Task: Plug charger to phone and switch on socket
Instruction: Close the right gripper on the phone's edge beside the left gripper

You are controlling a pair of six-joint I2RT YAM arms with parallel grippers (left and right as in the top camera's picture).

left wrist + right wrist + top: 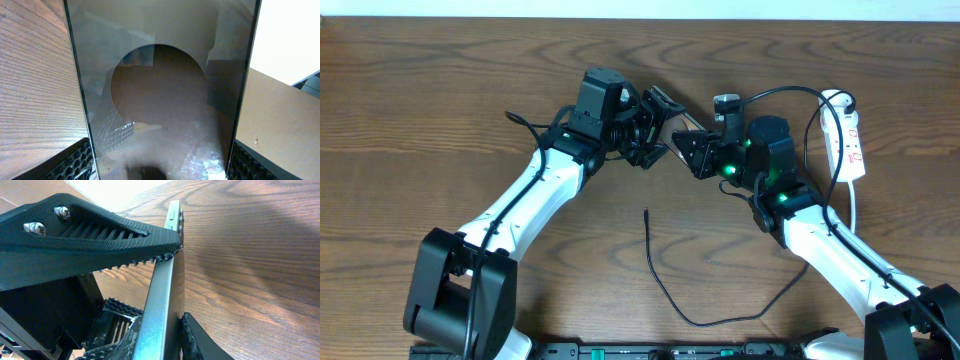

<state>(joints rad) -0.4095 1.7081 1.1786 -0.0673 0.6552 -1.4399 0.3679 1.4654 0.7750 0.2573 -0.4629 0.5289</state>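
Where the two arms meet over the far middle of the table [420,100], the phone [165,100] is held off the surface, tilted on edge. It is largely hidden from above by both wrists.

The left gripper [658,130] is set wide across the phone's breadth. Its jaws are clamped on the two long edges, and a ribbed finger [75,162] is seen just outside each edge.

The right gripper [692,150] is closed across the phone's thin body. The toothed tip of the upper finger [100,235] touches the metal side, and the lower finger lies against the opposite face.

The charger [665,290] lies loose on the table, near of the phone and apart from it. Its plug tip [647,212] points far, and its cable loops right until it passes under the right arm. Nothing is seen between tip and phone except bare wood.

The socket [847,135] lies at the far right, well apart from the jaws. Its white cord [853,215] trails near, beside the right arm.

Counted: two arms, one phone, one charger, one socket.
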